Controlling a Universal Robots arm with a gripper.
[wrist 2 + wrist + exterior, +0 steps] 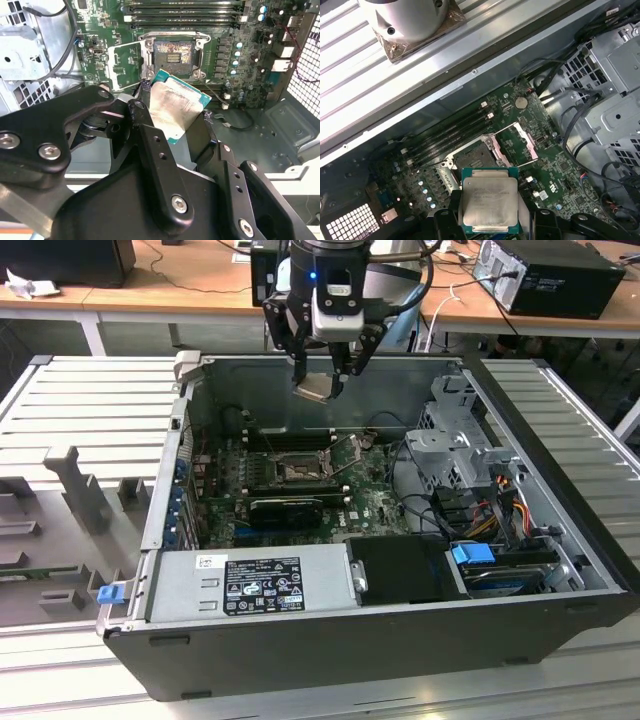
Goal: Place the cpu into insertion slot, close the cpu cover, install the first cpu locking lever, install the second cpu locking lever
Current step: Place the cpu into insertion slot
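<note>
I see bright, even room light on the ribbed table [90, 390], the case [400, 640] interior sitting in dimmer shadow, and soft glare on the metal face of the cpu [172, 107].

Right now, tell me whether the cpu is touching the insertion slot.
Apart. In the exterior view the hand holds the cpu high above the insertion slot, open space between them.

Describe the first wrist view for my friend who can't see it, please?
Black fingers grip the cpu, a small square chip with a pale metal face, over a green motherboard. On the board, the insertion slot lies bare, with the cpu cover swung open beside it.
</note>
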